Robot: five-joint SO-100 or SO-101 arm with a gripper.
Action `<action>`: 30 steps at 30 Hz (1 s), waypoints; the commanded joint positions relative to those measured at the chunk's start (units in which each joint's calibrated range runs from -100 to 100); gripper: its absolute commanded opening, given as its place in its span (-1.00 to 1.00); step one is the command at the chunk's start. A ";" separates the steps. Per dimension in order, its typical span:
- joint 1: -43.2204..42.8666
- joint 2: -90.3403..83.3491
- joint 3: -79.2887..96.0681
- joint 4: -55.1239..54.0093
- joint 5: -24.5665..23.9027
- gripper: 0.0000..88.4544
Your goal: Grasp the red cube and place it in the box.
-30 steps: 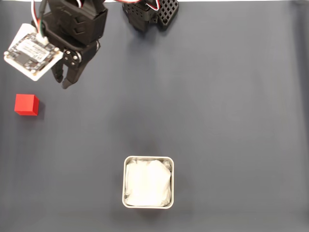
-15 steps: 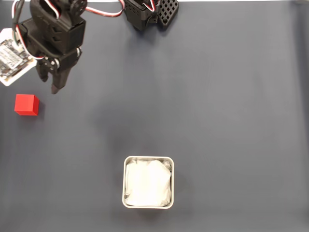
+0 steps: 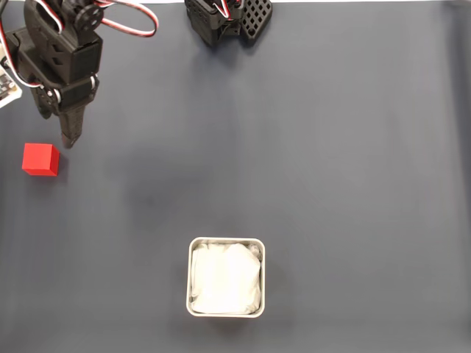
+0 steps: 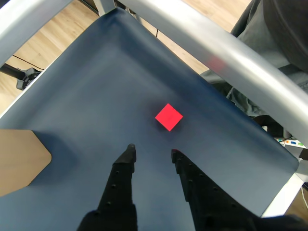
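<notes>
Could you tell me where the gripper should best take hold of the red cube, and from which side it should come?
Come from above, probably, with one finger on each of two opposite flat sides of the red cube. It sits alone on the mat, so the open gripper has room.

The end effector reaches up from the bottom edge, its two black fingers parted with a clear gap between the tips. The red cube lies on the dark blue table just beyond the tips, slightly right of the gap and touching neither finger. A silver frame bar crosses the top. Beyond it hangs grey cloth, possibly clothing.
</notes>
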State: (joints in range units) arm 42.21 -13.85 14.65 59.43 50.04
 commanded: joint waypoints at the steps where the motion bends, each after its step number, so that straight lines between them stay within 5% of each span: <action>1: 1.11 -0.10 -2.60 -1.31 -0.59 -0.53; 30: 2.75 10.04 0.68 -10.74 -0.73 -0.19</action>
State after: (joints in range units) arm 44.29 -3.52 15.64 50.68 49.35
